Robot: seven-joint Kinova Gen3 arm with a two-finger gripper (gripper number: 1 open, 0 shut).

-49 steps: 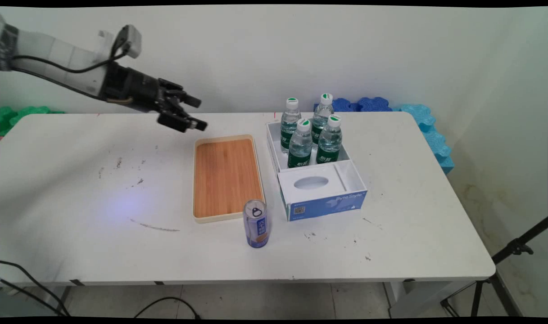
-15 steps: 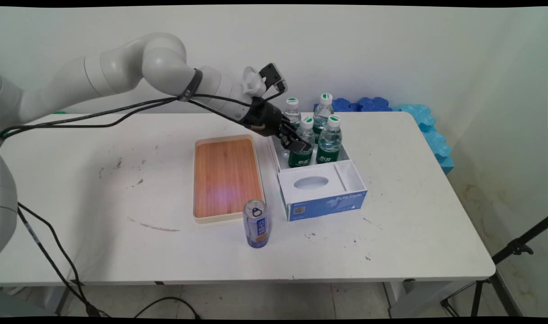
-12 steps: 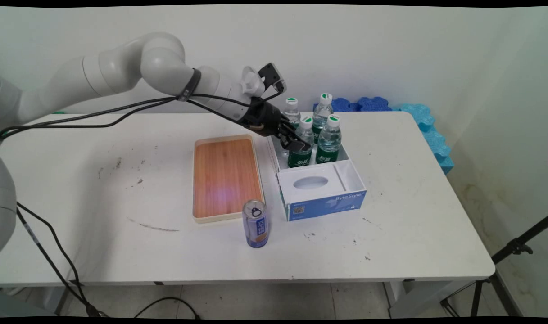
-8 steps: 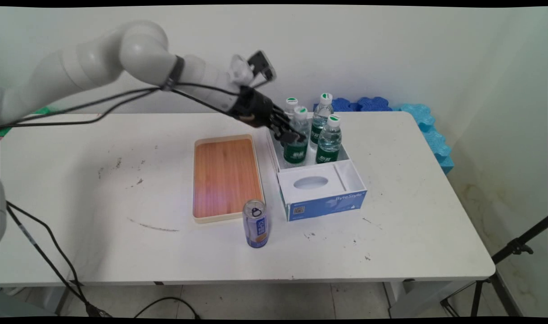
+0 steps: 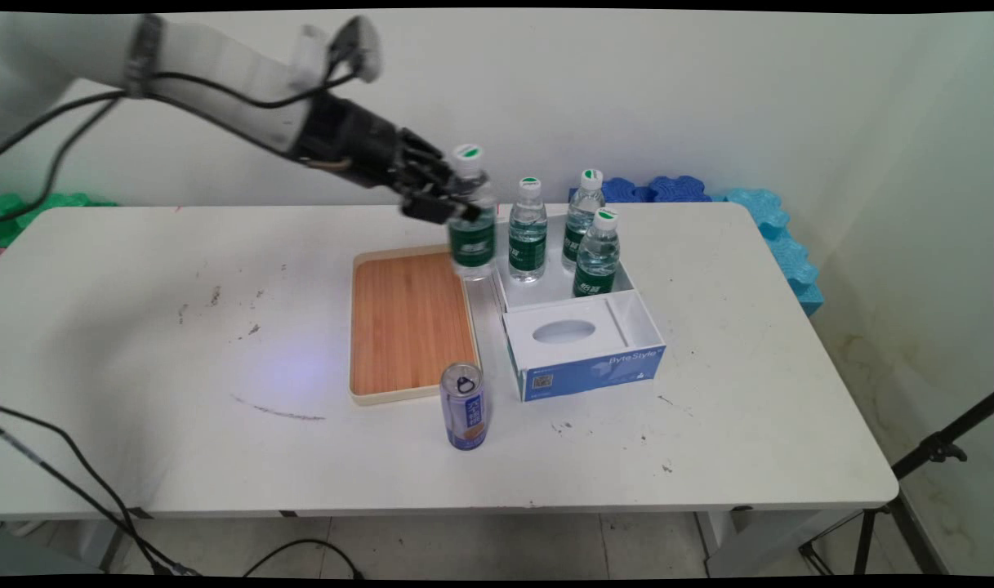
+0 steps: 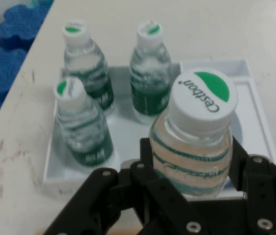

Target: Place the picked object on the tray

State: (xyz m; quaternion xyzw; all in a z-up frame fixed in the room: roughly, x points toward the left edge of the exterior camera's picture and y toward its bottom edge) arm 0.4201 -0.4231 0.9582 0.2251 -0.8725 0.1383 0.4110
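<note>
My gripper (image 5: 447, 206) (image 6: 192, 169) is shut on a water bottle (image 5: 470, 219) (image 6: 196, 139) with a green label and a white cap. The bottle hangs upright in the air, over the far right corner of the wooden tray (image 5: 407, 322). Three more bottles of the same kind (image 5: 528, 233) (image 6: 84, 125) stand in the white box (image 5: 623, 282) (image 6: 255, 105) to the right. In the hand view, those bottles lie beyond the held one.
A blue tissue box (image 5: 586, 347) sits against the white box's near side. A blue drink can (image 5: 464, 406) stands upright at the tray's near right corner. Blue foam pieces (image 5: 758, 220) lie at the table's far right edge, green ones (image 5: 39, 208) at far left.
The gripper came from the left to the white box, shut on the near left bottle, then lifted it up and to the left, out of the box and over the tray's corner.
</note>
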